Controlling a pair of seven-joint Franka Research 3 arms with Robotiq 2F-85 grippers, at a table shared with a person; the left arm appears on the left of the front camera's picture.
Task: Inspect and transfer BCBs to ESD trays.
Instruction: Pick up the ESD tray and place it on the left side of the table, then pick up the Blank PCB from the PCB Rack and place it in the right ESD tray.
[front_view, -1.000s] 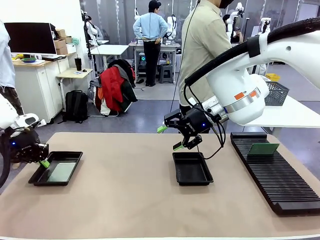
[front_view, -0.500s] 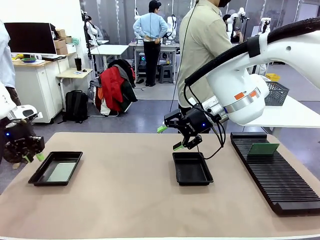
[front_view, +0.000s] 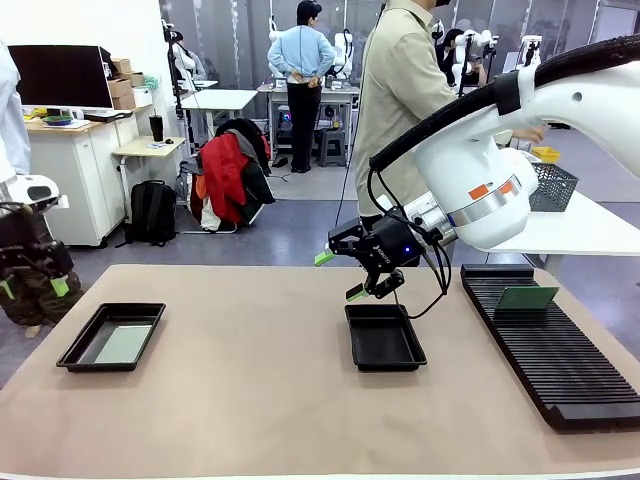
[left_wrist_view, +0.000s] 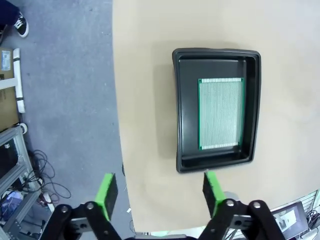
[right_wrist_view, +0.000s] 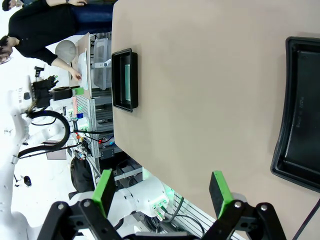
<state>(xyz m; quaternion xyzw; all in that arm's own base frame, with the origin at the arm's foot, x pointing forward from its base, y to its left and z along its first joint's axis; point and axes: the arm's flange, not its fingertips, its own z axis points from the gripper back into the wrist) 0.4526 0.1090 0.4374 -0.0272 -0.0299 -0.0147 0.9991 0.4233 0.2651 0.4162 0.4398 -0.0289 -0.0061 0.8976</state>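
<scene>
A board (left_wrist_view: 220, 113) lies flat on the floor of the left tray (left_wrist_view: 216, 51), with some bare floor around it. That looks like its right home, since the task wants boards lying in trays. The left tool (left_wrist_view: 159, 189) hangs up above the outer side of that tray, past the edge of the desk (front_view: 250, 400). Its jaws stand wide apart and hold nothing, likely because its job with this board is done.

Well to the right of the left tray sits the middle tray (front_view: 383, 340), with nothing in it. The right tool (front_view: 340, 276) hovers just above its far end. Its jaws are wide apart and bare too, maybe ready for a board. Farther right is a rack (front_view: 550, 370). A second board (front_view: 527, 297) stands up in one slot, which leaves its top edge free to grab. A person (front_view: 400, 100) stands behind the desk.
</scene>
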